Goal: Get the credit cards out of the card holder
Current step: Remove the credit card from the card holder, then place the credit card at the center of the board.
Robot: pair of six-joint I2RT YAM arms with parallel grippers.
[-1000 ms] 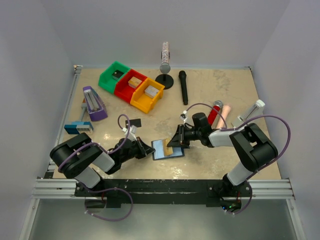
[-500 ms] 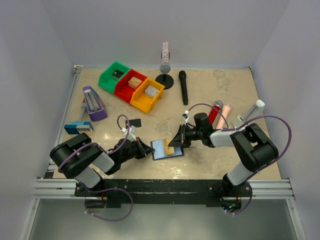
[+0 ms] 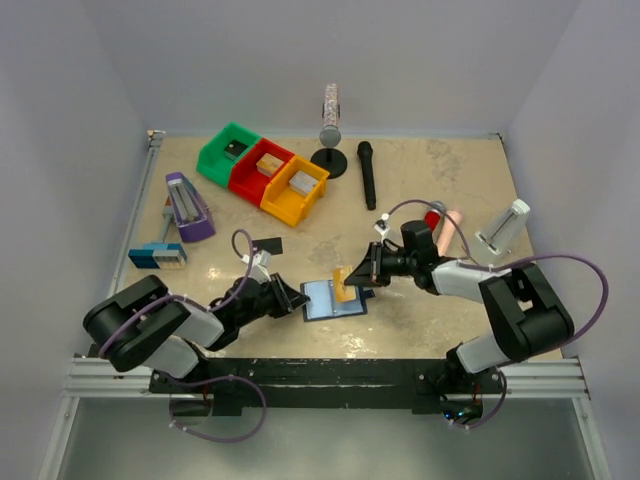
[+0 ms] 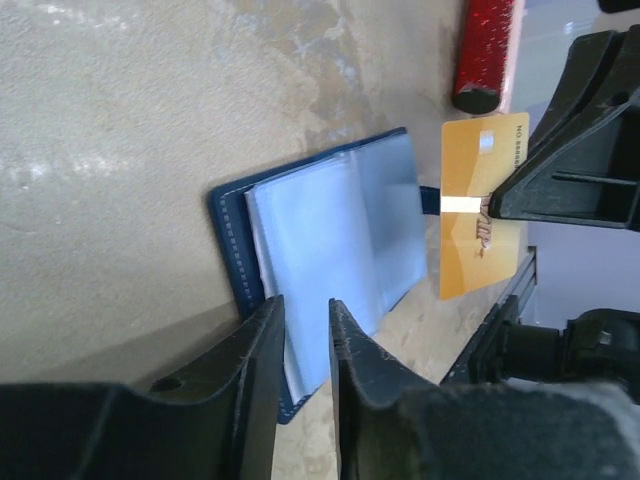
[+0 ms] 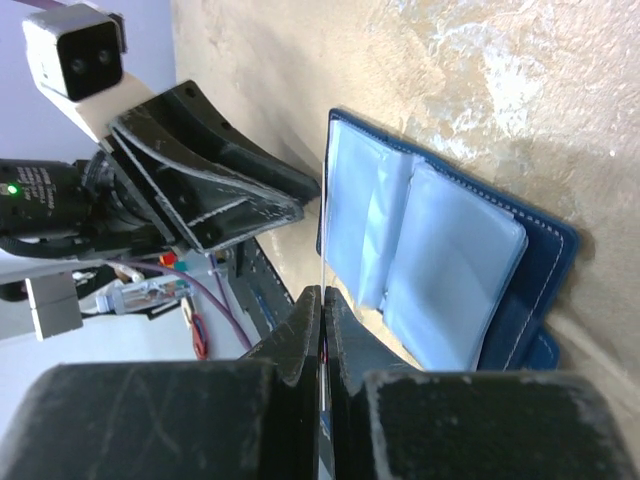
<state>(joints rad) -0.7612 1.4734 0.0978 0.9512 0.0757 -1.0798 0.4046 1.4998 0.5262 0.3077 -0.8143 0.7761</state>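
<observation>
The card holder (image 3: pixel 325 299) lies open on the table, dark blue with pale blue pockets (image 4: pixel 330 235) facing up. My right gripper (image 3: pixel 358 279) is shut on a tan-gold credit card (image 3: pixel 343 286), held upright over the holder's right half. That card (image 4: pixel 482 200) shows full-face in the left wrist view and as a thin edge (image 5: pixel 323 240) in the right wrist view. My left gripper (image 3: pixel 297 300) sits at the holder's left edge, jaws a little apart (image 4: pixel 305 303) over the pocket. A black card (image 3: pixel 268 244) lies flat on the table behind the left gripper.
Green (image 3: pixel 228 152), red (image 3: pixel 262 168) and yellow (image 3: pixel 295 190) bins stand at the back left. A black microphone (image 3: pixel 367 175) and a stand (image 3: pixel 329 130) are behind. A purple stapler (image 3: pixel 187 207), a blue-grey block (image 3: pixel 157 256), a red cylinder (image 3: pixel 432 222) and a white device (image 3: pixel 503 228) flank the work area.
My right gripper closed on the gold card and lifted it a little over the holder. My left gripper's jaws have parted slightly at the holder's edge.
</observation>
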